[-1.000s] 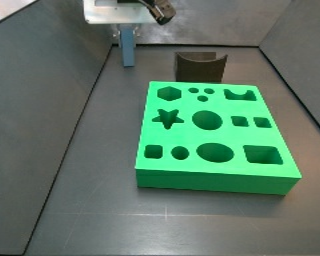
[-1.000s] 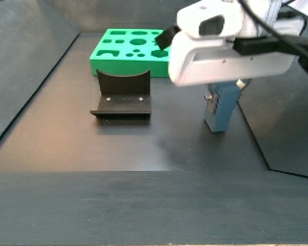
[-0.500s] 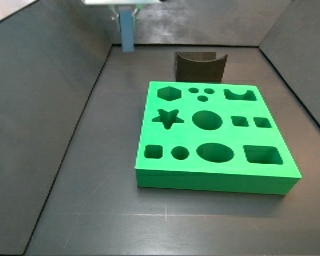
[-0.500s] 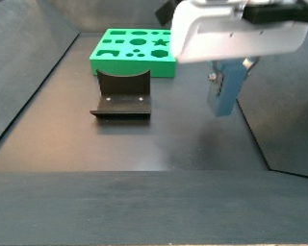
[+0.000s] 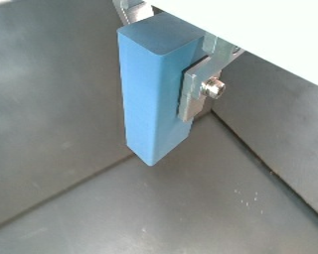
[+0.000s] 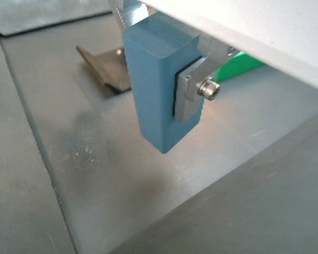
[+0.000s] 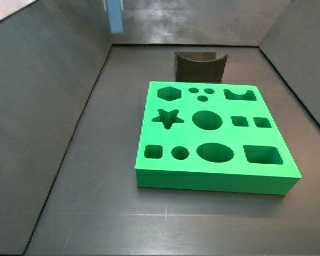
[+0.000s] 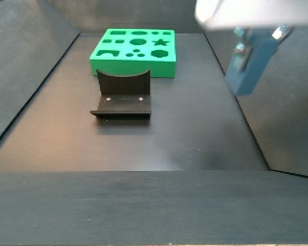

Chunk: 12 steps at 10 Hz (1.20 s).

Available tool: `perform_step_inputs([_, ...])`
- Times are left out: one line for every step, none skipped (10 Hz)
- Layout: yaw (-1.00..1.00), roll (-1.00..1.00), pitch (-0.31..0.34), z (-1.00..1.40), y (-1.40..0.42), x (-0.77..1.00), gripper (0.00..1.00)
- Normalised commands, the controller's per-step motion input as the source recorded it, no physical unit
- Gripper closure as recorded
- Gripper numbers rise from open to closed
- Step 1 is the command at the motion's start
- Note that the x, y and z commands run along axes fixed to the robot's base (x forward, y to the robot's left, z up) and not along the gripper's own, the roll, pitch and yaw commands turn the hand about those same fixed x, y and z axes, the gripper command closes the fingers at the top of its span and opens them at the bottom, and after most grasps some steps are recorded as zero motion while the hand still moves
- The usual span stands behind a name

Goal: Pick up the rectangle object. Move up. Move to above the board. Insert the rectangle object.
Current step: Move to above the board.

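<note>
The rectangle object (image 5: 155,94) is a slim light-blue block. It hangs upright in my gripper (image 5: 162,79), which is shut on it high above the dark floor. A silver finger (image 5: 199,87) presses its side. The other finger is hidden behind the block. Both wrist views show this grip; the block (image 6: 155,89) is clear of the floor. In a side view the block (image 8: 246,62) hangs under the gripper (image 8: 253,43) at the right. In a side view only its lower end (image 7: 116,15) shows at the top edge. The green board (image 7: 236,135) lies flat, apart from the block.
The dark fixture (image 7: 199,65) stands just behind the board and also shows in a side view (image 8: 122,101). Grey walls enclose the floor on all sides. The board (image 8: 118,63) lies beyond the fixture.
My gripper has risen straight up with the blue block, from partway up to high above the floor. The board and the fixture have not moved.
</note>
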Motion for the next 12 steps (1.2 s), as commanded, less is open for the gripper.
perform_step_inputs([-0.02, -0.14, -0.007, 1.00, 0.06, -0.29, 1.00])
perform_step_inputs([-0.03, -0.08, -0.002, 1.00, 0.05, -0.28, 1.00])
perform_step_inputs([-0.03, -0.04, 0.001, 1.00, 0.05, -0.28, 1.00])
perform_step_inputs([-0.02, 0.02, 0.005, 1.00, 0.05, -0.26, 1.00])
perform_step_inputs([-0.01, 0.04, 0.005, 1.00, 0.04, -0.25, 1.00])
perform_step_inputs([0.00, 0.05, 0.012, 1.00, 0.04, -0.24, 1.00])
perform_step_inputs([0.01, 0.04, 0.015, 1.00, 0.04, -0.22, 1.00])
perform_step_inputs([0.00, 0.03, 0.026, 1.00, 0.04, -0.21, 1.00])
perform_step_inputs([0.00, 0.02, 0.039, 1.00, 0.04, -0.19, 1.00])
perform_step_inputs([0.00, 0.01, 0.056, 1.00, 0.04, -0.19, 1.00])
perform_step_inputs([0.00, 0.01, 0.072, 1.00, 0.04, -0.19, 1.00])
perform_step_inputs([0.00, 0.02, 0.080, 1.00, 0.03, -0.21, 1.00])
